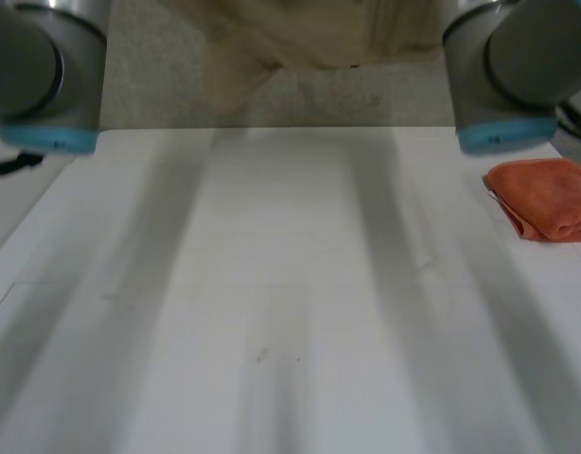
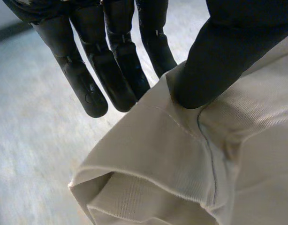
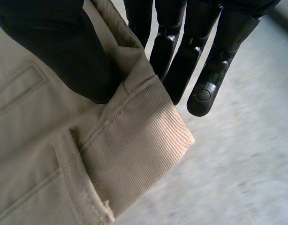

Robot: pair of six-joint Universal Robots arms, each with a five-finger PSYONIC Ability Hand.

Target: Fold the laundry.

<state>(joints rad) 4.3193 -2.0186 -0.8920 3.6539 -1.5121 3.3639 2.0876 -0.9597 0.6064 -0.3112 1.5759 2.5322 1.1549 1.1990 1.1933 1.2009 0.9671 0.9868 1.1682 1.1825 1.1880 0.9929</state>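
Head view: beige garment [image 1: 300,33] is held up past the table's [image 1: 272,312] far edge, clear of the top; I judge that's so it can hang straight before being laid down; a folded orange cloth [image 1: 548,199] lies at the table's right edge, well apart from it.

Left wrist view: left hand [image 2: 111,70] has straight fingers behind the garment and its thumb pressed on the front, pinching it near a hemmed opening; an edge pinch, I reckon, so the rest hangs free.

Right wrist view: right hand [image 3: 181,61] likewise nips a thick seamed band between thumb and straight fingers.

Axis: I judge the held edge runs hand to hand, parallel to the table's far edge; which way the long axis lies I cannot tell.
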